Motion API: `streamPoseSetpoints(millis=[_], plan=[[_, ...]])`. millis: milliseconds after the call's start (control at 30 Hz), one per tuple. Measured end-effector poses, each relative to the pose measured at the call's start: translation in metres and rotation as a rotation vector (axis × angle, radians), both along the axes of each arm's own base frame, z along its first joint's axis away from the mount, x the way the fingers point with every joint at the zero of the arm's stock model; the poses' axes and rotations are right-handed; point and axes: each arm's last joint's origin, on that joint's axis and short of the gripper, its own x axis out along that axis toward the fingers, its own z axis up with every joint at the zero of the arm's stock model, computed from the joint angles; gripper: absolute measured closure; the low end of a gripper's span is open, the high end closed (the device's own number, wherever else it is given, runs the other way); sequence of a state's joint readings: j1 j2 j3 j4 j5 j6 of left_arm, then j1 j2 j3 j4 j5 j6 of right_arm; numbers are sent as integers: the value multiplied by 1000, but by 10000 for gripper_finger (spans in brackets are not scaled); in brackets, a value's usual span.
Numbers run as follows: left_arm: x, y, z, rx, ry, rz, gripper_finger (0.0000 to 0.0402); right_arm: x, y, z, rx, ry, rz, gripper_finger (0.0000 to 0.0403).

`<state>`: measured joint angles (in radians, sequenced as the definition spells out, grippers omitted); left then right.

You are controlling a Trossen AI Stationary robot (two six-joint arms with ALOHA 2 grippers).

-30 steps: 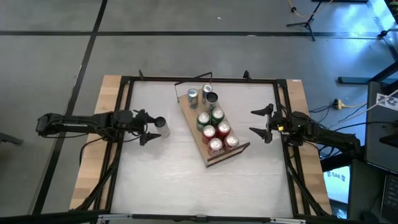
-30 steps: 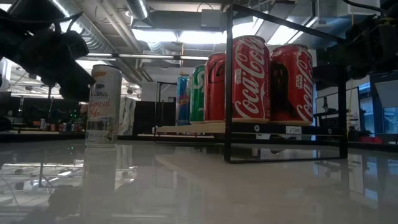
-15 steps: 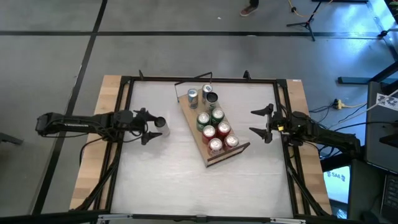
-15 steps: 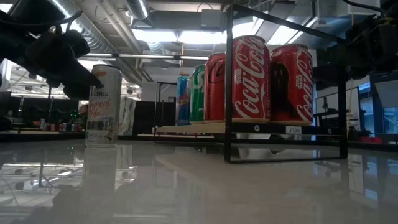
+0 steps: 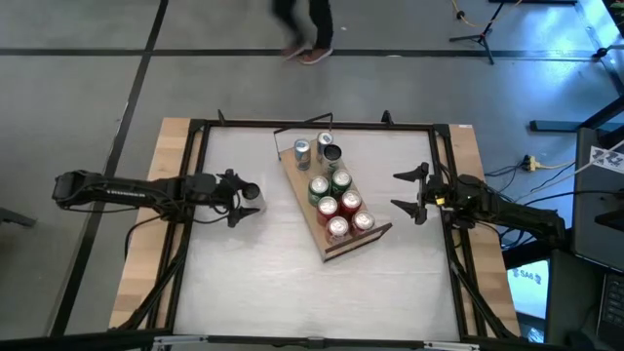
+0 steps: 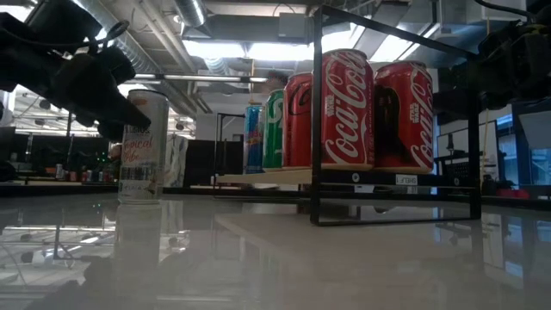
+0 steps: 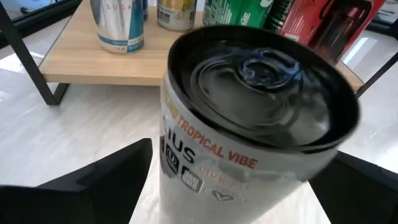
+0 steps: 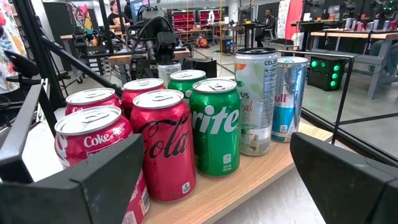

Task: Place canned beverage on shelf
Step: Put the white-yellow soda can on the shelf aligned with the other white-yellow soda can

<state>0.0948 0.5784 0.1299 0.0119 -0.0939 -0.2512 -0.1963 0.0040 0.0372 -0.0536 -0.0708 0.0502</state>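
From above, the left gripper (image 5: 237,198) sits with its jaws spread wide on either side of a slim white Celsius can (image 5: 253,193), which stands upright on the tabletop (image 5: 263,263), well apart from the shelf (image 5: 327,244); that angled board already carries four red Coca-Cola cans, two green Sprite cans and a few slim cans near its wire-frame end. The right gripper (image 5: 408,194) waits by the shelf's far side, jaws wide and empty. At table height, the left gripper (image 6: 120,112) hangs at the can's (image 6: 144,146) upper part, not visibly squeezing it. Past the left wrist, the can (image 7: 249,143) fills the gap between the dark fingers (image 7: 93,186), its pull-tab lid unopened, so it is probably full: fairly heavy, and tall and narrow enough to tip. Its thin aluminium wall is smooth, slippery and easy to dent, so the best hold seems mid-body, square across the cylinder, with moderate force. Past the right wrist, the shelf (image 8: 261,168) shows its cans standing close together, with bare wood at the edge.
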Motion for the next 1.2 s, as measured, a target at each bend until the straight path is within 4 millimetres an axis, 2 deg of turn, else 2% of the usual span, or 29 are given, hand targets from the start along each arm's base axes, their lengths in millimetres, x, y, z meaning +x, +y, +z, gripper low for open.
streamPoseSetpoints(millis=[300, 933, 1033, 1200], plan=[[8, 1, -4, -4, 13, 1, 5, 0, 0, 0, 0, 0, 0, 4], [9, 1, -3, -8, -6, 2, 6, 0, 0, 0, 0, 0, 0, 4], [9, 1, -3, -8, -6, 2, 16, 0, 0, 0, 0, 0, 0, 4], [9, 1, -3, -8, -6, 3, 55, 0, 0, 0, 0, 0, 0, 4]])
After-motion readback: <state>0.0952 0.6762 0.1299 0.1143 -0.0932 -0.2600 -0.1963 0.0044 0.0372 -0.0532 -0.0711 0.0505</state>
